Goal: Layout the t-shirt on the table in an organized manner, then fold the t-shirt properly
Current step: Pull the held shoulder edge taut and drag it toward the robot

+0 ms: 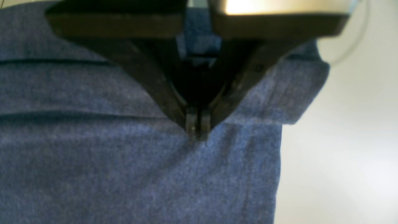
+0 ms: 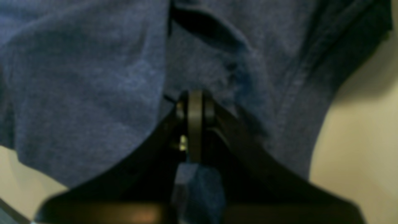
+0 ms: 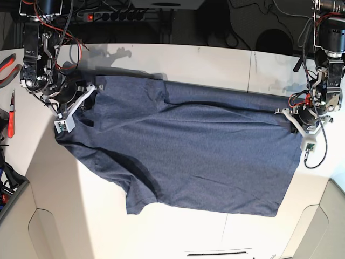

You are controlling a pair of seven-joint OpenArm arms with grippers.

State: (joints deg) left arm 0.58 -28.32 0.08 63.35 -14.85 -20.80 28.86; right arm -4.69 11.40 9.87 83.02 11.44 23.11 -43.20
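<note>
Layout step: left gripper (image 1: 196, 129) and right gripper (image 2: 195, 105) each pinch a t-shirt (image 3: 188, 156) edge, stretched across the table (image 3: 178, 232). Next, probably lower it flat.

Open white bench (image 3: 178, 237) runs all along the near edge and behind the t-shirt (image 3: 205, 156), while both arms crowd the cloth's two ends, with red-handled tools (image 3: 11, 116) lying off the far left.

Navy t-shirt (image 3: 183, 156) spread across table (image 3: 205, 59)
</note>
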